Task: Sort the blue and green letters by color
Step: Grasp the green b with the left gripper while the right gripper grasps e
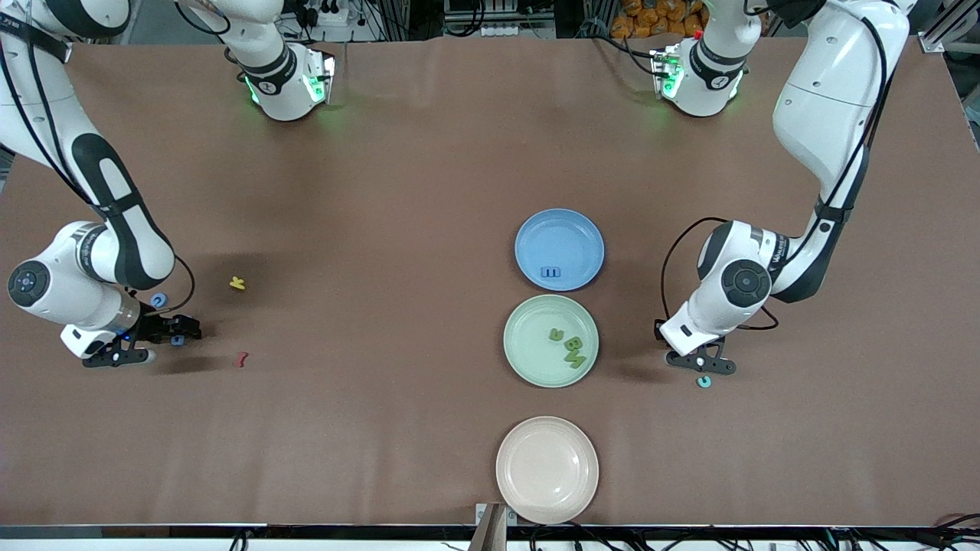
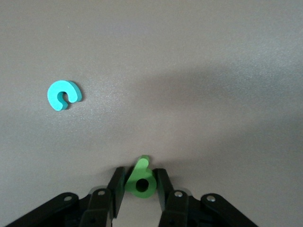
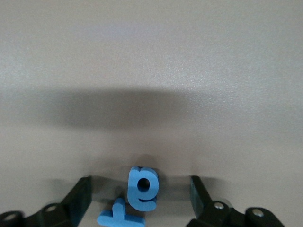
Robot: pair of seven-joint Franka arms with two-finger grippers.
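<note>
My left gripper (image 2: 140, 174) (image 1: 700, 367) is down at the table beside the green plate (image 1: 528, 363), toward the left arm's end, closing on a green 9 (image 2: 141, 178) that lies flat. A teal curved letter (image 2: 64, 94) (image 1: 703, 381) lies close by. My right gripper (image 3: 140, 195) (image 1: 164, 330) stands open at the right arm's end, its fingers (image 3: 79, 197) wide on either side of a blue "a" (image 3: 142, 188), with a second blue letter (image 3: 119, 216) touching it. A blue G (image 1: 158, 301) lies just beside the wrist. The blue plate (image 1: 528, 229) holds a blue E (image 1: 550, 272). Three green letters (image 1: 573, 348) lie in the green plate.
An empty beige plate (image 1: 521, 490) sits nearest the front camera, in line with the other two plates. A small yellow letter (image 1: 238, 282) and a dark red letter (image 1: 242, 358) lie on the brown table near the right gripper.
</note>
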